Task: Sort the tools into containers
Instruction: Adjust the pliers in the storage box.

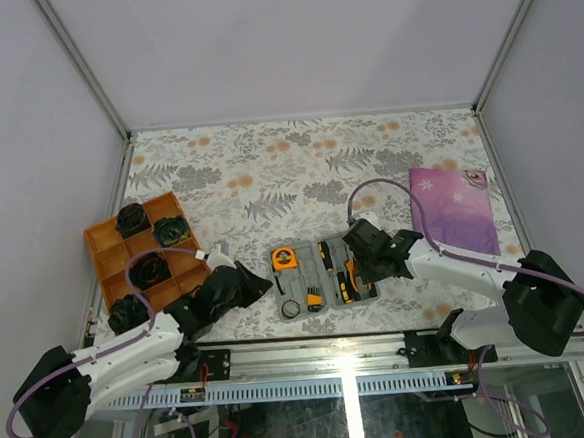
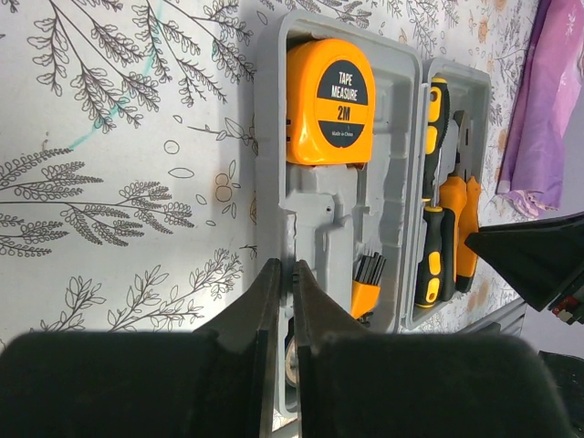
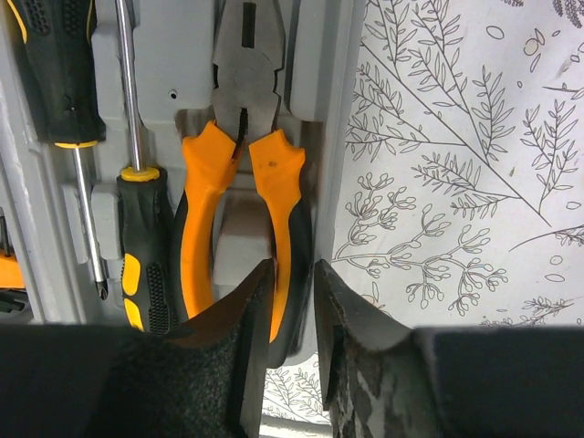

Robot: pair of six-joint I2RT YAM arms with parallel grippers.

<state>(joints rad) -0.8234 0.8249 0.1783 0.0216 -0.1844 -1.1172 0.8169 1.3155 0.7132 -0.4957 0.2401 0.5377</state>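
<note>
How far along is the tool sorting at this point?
Nearly finished, it seems. Done: tape measure, bit set, tape ring, screwdrivers and pliers all lie in the grey tool case. In hand: the right gripper is at a pliers handle, grip unclear; the left gripper sits at the case's edge. Remaining: perhaps only seating the pliers; no tool shows outside.

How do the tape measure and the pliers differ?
The tape measure is a blocky orange body with a black label; the pliers are long, with a grey metal head and orange-and-black handles. The tape measure sits in the left half of the tool case, the pliers in its right. Both lie in moulded recesses.
</note>
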